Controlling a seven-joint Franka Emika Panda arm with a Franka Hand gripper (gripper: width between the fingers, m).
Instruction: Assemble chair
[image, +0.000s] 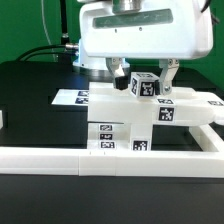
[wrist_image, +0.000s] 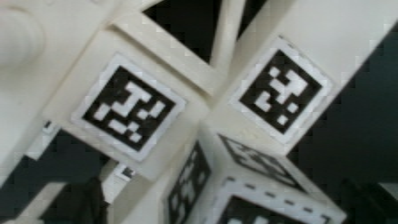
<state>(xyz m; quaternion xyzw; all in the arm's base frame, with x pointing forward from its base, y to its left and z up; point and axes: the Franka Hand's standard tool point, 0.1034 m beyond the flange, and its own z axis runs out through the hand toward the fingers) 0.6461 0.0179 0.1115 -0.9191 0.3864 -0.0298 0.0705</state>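
The chair's white tagged parts (image: 120, 128) lie joined on the black table and reach down to the front rail. From them rises a tagged white block (image: 147, 86). My gripper (image: 146, 78) hangs straight over this block with one finger (image: 120, 74) on each side. The jaws stand open with a little gap to the block on one side only, and nothing is held. In the wrist view the block's tagged faces (wrist_image: 128, 105) show at the bottom of the picture at very close range. The fingertips show there only as dark blurs at the edge.
A long low white border rail (image: 60, 157) runs along the front and turns back at the exterior view's right (image: 212, 128). A flat white strip with tags (image: 75, 97) lies at the exterior view's left. Black cables (image: 40, 50) run behind the arm.
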